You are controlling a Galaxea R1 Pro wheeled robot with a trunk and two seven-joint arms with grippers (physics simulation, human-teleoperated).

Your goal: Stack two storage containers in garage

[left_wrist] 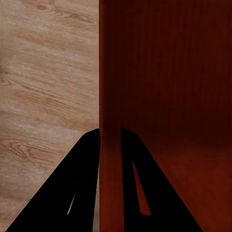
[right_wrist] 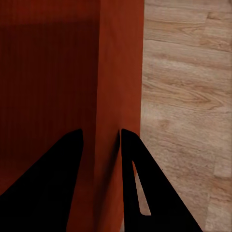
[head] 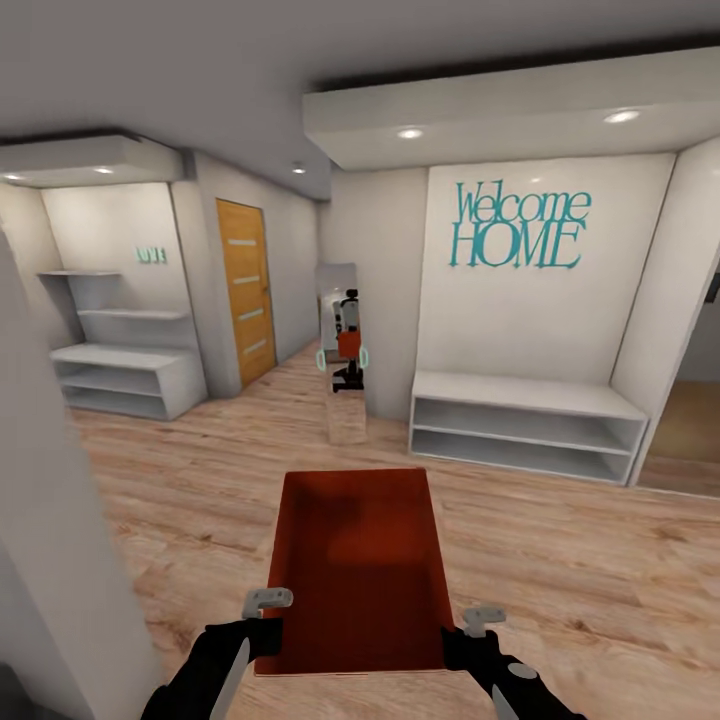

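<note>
Near the robot's front, over the wood plank floor, the storage container hangs with the left claw and right claw each pinching a side wall. Such thin-wall pinches could slip during turns, tilting or dropping it well before the garage.

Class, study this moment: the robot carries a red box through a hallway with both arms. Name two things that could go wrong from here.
1. The storage container is held only by its two side walls, the left end effector and right end effector each pinching one. If either slips, it could tilt or drop.
2. The near wall stands close on the robot's left; turning might clip it.
</note>
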